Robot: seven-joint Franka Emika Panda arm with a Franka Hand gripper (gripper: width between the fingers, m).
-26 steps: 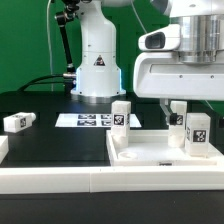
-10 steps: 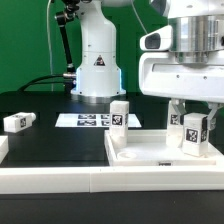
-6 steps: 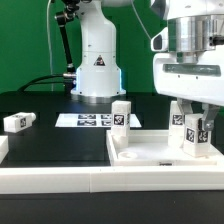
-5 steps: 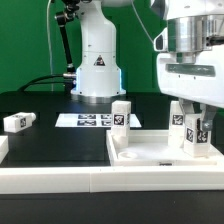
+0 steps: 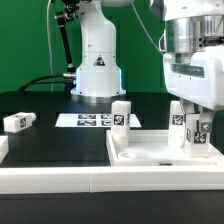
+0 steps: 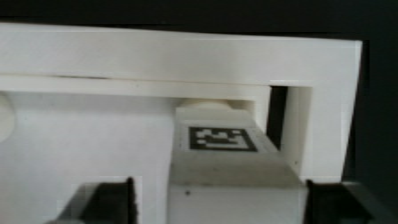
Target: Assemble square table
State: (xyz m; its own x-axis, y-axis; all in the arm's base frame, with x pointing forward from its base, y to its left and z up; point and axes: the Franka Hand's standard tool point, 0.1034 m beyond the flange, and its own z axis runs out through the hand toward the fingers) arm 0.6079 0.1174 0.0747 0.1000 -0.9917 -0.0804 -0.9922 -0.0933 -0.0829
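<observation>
The exterior view sits low, just off the near edge of the black bench (image 5: pixel 50 108), facing almost level toward the white robot base (image 5: pixel 97 60) at the far side. The wrist view looks steeply down past the tool (image 6: pixel 222 205), very close. Both show the short white tagged leg (image 5: pixel 196 135) (image 6: pixel 222 150) and the white plastic square slab (image 5: pixel 150 155) (image 6: pixel 160 60) at the exterior view's right.

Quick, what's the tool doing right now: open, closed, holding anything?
The tool: closed on the upright white leg, which stands on the square slab.
</observation>
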